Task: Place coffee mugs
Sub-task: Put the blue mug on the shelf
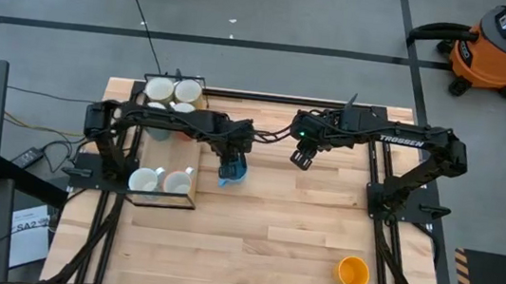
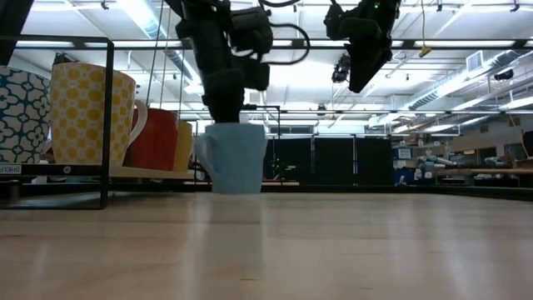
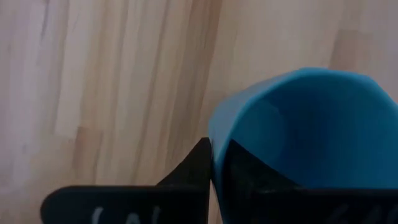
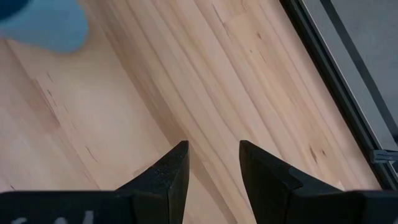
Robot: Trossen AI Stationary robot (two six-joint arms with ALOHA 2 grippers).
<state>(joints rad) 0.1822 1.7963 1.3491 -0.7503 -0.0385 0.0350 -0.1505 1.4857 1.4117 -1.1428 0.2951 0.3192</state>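
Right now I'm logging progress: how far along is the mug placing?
Several mugs already sit in the rack. The left gripper grips the light blue mug by its rim. The orange mug remains on the table; the right gripper hovers open.

Two black arms w/ black cables; right arm has white "TROSSEN" lettering, green light near wrist. Fingers dark, wedge-shaped.
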